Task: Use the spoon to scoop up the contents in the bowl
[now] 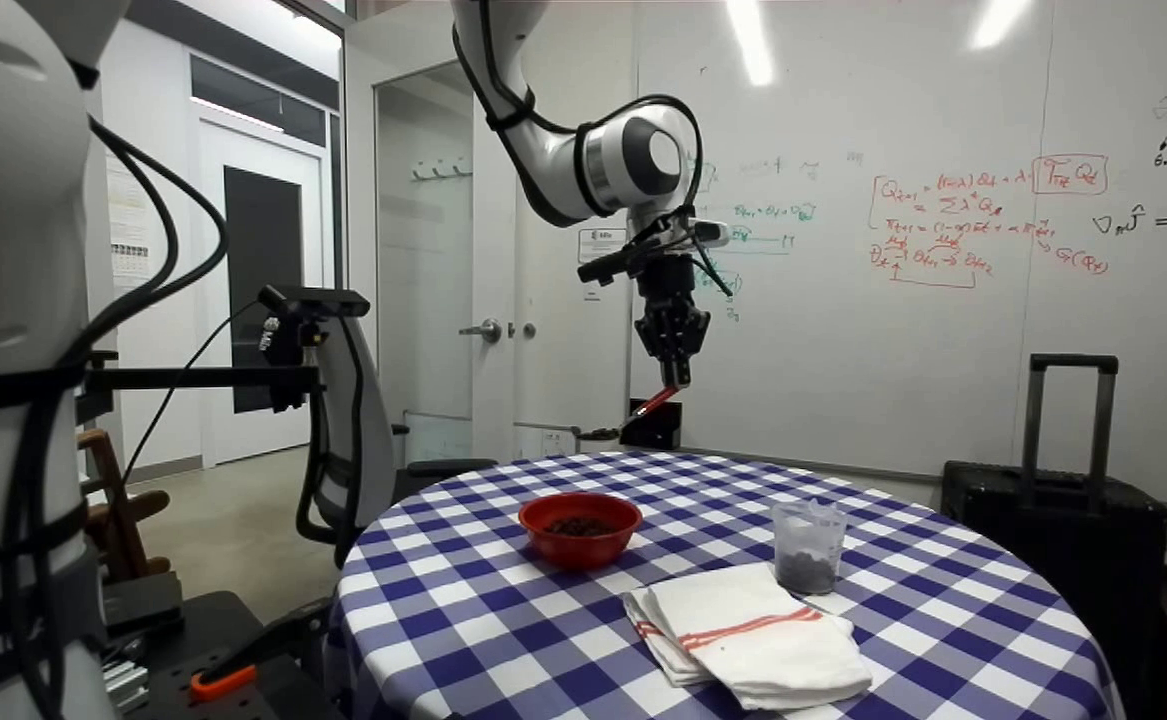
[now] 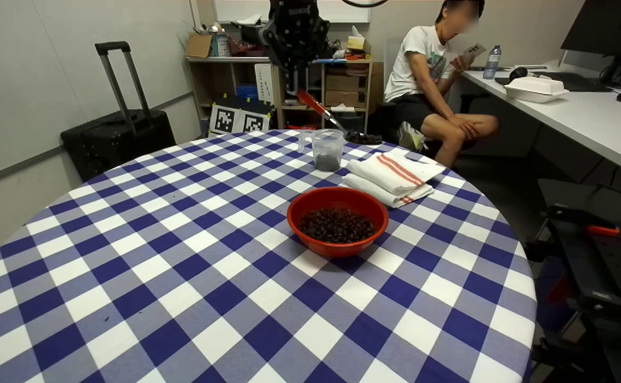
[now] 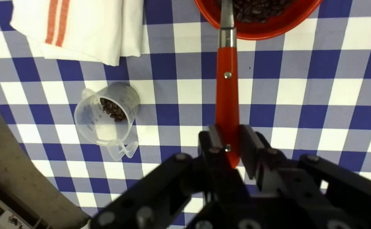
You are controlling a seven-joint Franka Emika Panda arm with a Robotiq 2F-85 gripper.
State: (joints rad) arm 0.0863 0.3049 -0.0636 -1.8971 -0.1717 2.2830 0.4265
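I have the jaws drawn narrow, clamped on the red handle of the spoon [image 3: 227,98]. In both exterior views the spoon hangs above the blue-and-white checked surface [image 2: 193,213], tilted, handle end up and scoop end down, and from back here I can make out a small dark heap [image 2: 363,138] resting on the scoop. The bowl [image 2: 337,250], red and round, stands upright on the surface, apart from the spoon in both exterior views, and dark brown beans [image 2: 337,226] cover its bottom. My wrist view looks down on the spoon's metal neck crossing in front of the bowl's rim. Near the bowl lies a folded white towel [image 2: 395,173] with orange-red stripes. Near the towel a clear measuring cup [image 2: 327,144] stands upright, and the wrist view shows me loose beans [image 3: 113,109] inside it. Beyond the surface, in an exterior view, I see a black suitcase [image 2: 121,135] with its handle raised and a seated person [image 2: 411,69] holding up a phone [image 2: 474,50].
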